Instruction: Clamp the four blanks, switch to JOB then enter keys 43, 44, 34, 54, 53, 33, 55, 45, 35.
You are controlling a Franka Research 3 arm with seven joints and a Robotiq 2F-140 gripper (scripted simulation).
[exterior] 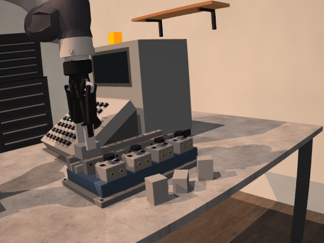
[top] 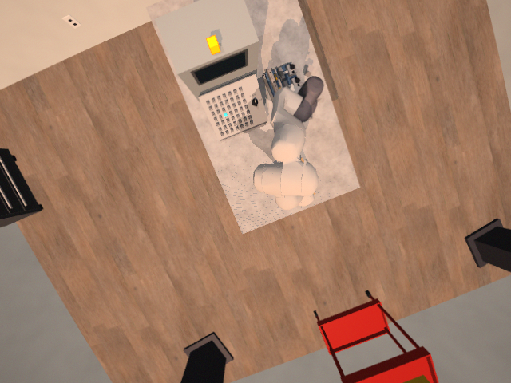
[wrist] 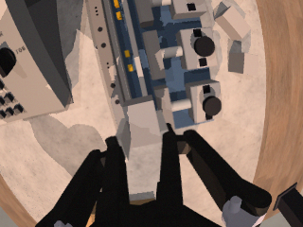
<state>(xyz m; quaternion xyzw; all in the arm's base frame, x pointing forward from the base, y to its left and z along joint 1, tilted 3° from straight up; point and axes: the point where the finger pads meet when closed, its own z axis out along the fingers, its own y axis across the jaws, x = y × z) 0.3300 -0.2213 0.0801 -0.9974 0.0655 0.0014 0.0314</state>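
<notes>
My gripper (exterior: 85, 145) (wrist: 143, 123) is shut on a blank (exterior: 80, 154) (wrist: 142, 115), low over the near-end station of the blue vise fixture (exterior: 116, 187); whether it touches the rails is unclear. Three other blanks (exterior: 157, 190) (exterior: 180, 181) (exterior: 204, 168) stand on the table beside the fixture. The four valves have black knobs (exterior: 109, 157) (exterior: 135, 148) (exterior: 159, 139) (exterior: 179, 133); the lenses visible on their blocks look amber. One key (top: 225, 115) (exterior: 70, 119) glows cyan. The amber lamp (top: 212, 44) (exterior: 115, 38) is lit. The selector (top: 254, 101) (wrist: 7, 61) is on the panel; its setting is unclear.
The grey cabinet (exterior: 164, 86) with its dark screen (top: 220, 67) stands behind the sloped key panel, left of the fixture. A long drilled rail (wrist: 101, 44) runs along the fixture's panel side. The table edge (exterior: 222, 197) lies beyond the standing blanks. A shelf (exterior: 180, 10) hangs on the wall.
</notes>
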